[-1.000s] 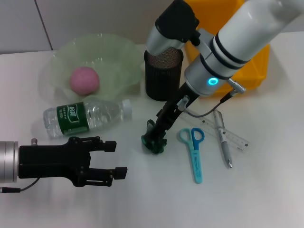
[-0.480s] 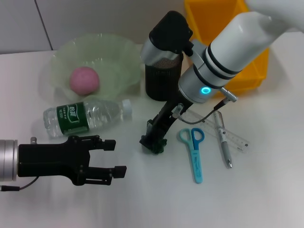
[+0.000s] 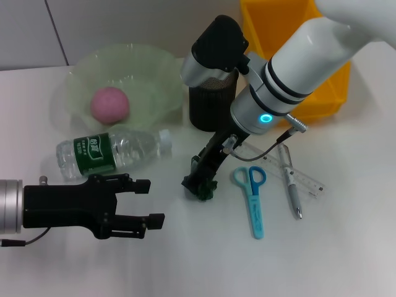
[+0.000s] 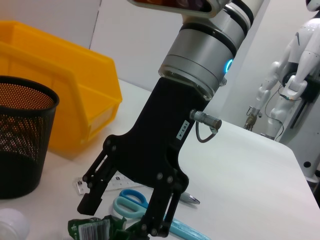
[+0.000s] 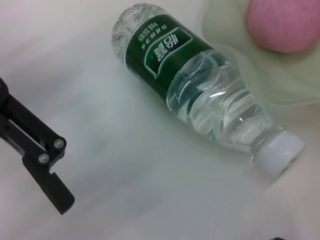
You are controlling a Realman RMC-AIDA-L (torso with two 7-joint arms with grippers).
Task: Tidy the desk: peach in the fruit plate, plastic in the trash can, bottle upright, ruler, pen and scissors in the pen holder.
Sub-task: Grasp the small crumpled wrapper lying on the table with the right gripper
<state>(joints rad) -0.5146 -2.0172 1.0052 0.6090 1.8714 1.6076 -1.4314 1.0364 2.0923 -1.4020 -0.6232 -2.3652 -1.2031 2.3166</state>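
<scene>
While its fingers straddle a crumpled green plastic wrapper (image 3: 202, 187) on the white desk (image 3: 346, 247), the right gripper (image 3: 199, 183) reaches down from the head view's upper right, apparently to lift the scrap toward the yellow bin (image 3: 297, 55) behind the arm; whether the jaws have closed on it cannot be told from above. Just beside that gripper, away from the left arm, lie the blue scissors (image 3: 252, 199), then the pen (image 3: 291, 182) and clear ruler (image 3: 288, 170), still flat and outside the black mesh pen holder (image 3: 211, 105) behind it. On its other side the water bottle (image 3: 111, 151) lies on its side, its green label bearing white characters too small to read, and beyond that the pink peach (image 3: 111, 104) already sits in the pale green fruit plate (image 3: 154, 68). The left gripper (image 3: 148, 202) waits low and near, fingers spread and empty. From the left wrist, the right gripper's (image 4: 122, 217) black fingers (image 4: 95, 192) stand apart on either side of the wrapper (image 4: 100, 231), not yet pinching it; its body carries a small white tag, unreadable. From the right wrist, the bottle (image 5: 200, 95) shows its label (image 5: 167, 50) of white Chinese characters, which I cannot make out surely, with the peach (image 5: 285, 22) past it and the left gripper's (image 5: 35, 150) fingers near.
</scene>
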